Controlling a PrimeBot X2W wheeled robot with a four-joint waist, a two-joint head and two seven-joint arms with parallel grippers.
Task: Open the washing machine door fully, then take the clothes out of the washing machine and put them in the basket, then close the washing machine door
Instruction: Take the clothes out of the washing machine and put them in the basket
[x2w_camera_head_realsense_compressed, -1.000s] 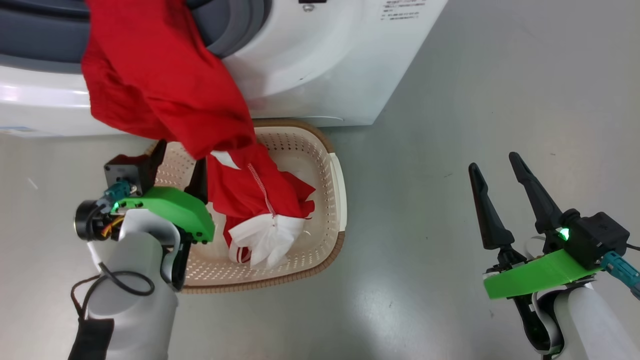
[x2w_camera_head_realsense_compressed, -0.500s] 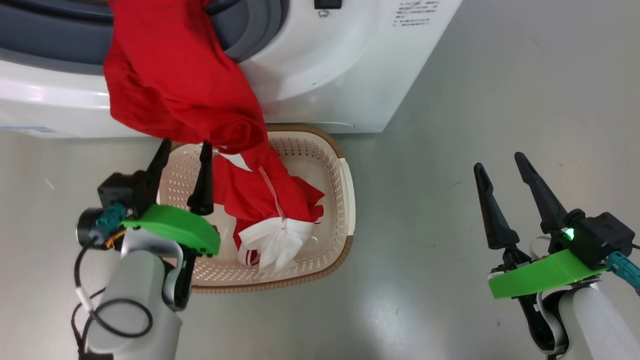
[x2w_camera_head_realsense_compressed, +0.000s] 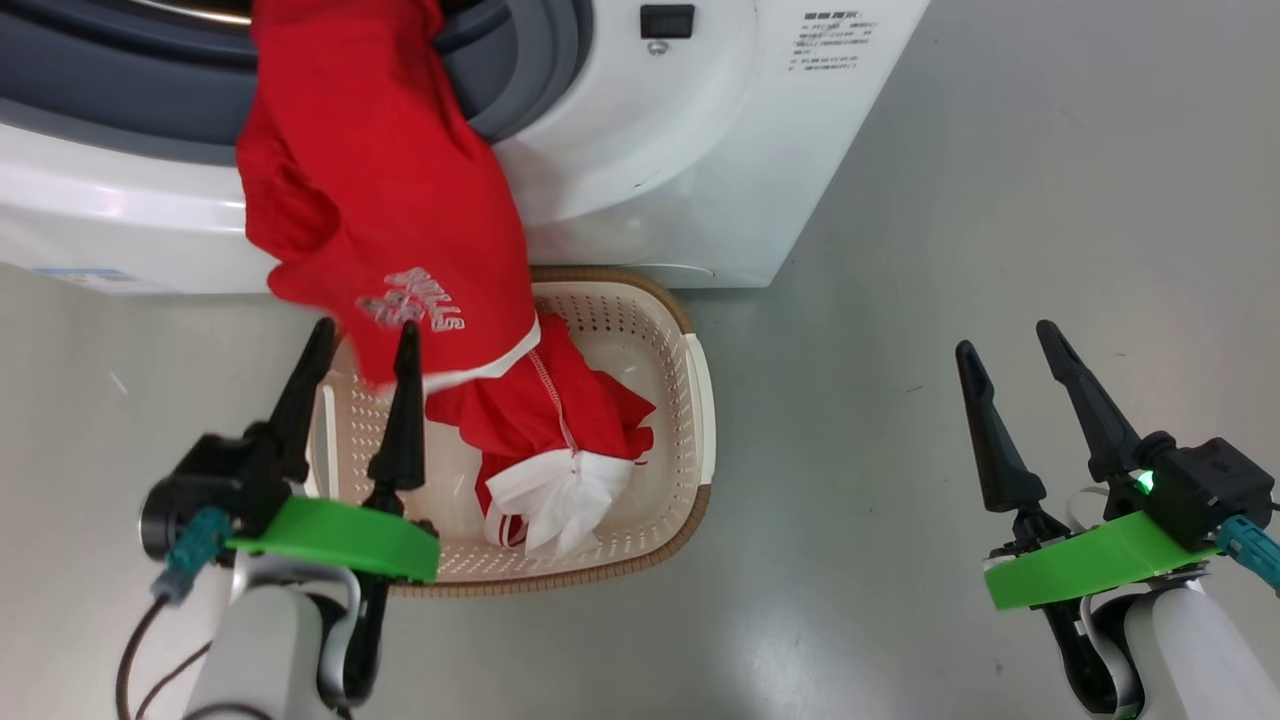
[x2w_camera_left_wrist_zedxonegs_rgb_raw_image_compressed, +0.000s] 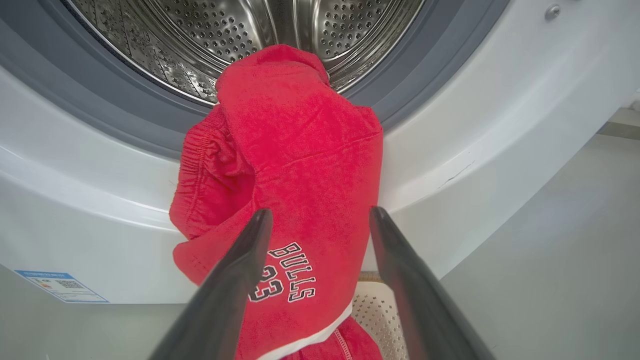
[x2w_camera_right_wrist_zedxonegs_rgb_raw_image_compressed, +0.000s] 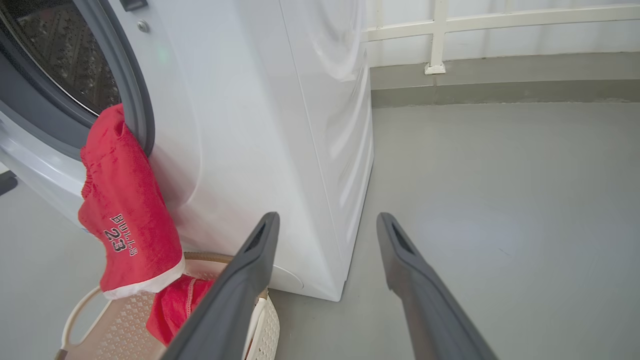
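Clothes (x2w_camera_head_realsense_compressed: 390, 200) half out: end in basket (x2w_camera_head_realsense_compressed: 700, 400), rest over washing machine (x2w_camera_head_realsense_compressed: 700, 170) drum edge. Left gripper (x2w_camera_head_realsense_compressed: 366, 327), right gripper (x2w_camera_head_realsense_compressed: 1006, 338) spread, empty; closing pending.

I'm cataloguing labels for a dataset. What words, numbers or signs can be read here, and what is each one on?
"BULLS": on the red garment hanging out of the washing machine.
"23": just under that word, on the same garment.
Blue label sticker low on the machine's front: too small to read.
Printed lines on the machine's front, in the head view: too small to read.
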